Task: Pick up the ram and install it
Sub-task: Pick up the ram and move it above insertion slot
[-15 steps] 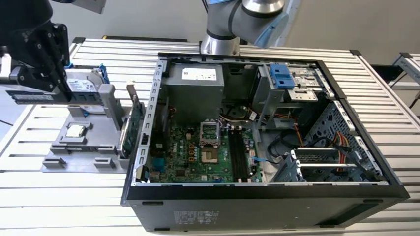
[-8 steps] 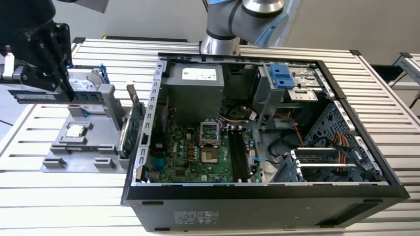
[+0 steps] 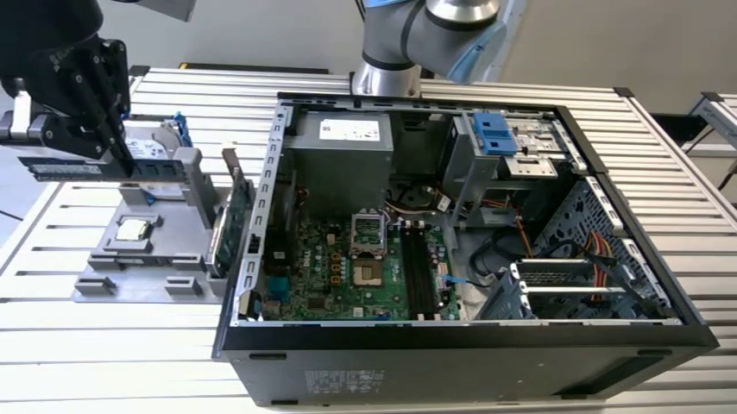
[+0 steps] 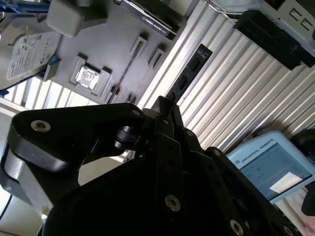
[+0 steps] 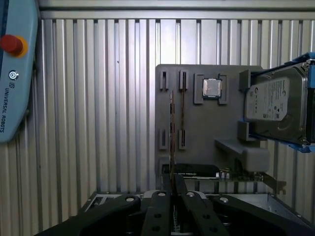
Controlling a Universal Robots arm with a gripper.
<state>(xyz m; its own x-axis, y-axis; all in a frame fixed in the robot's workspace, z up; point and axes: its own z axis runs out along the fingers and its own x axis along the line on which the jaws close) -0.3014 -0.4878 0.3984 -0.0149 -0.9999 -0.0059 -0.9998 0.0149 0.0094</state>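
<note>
Above gray tray: gripper clamped on 1 ram; 1 hard drive, 1 CPU on tray.

Arm is reaching to the exterior view's left; gripper is hovering raised, fingers clamping flat on the ram.

Free room over the memory slots in the exterior view. Blocked by power supply at 11 o'clock, drive cage at 1 o'clock.
</note>
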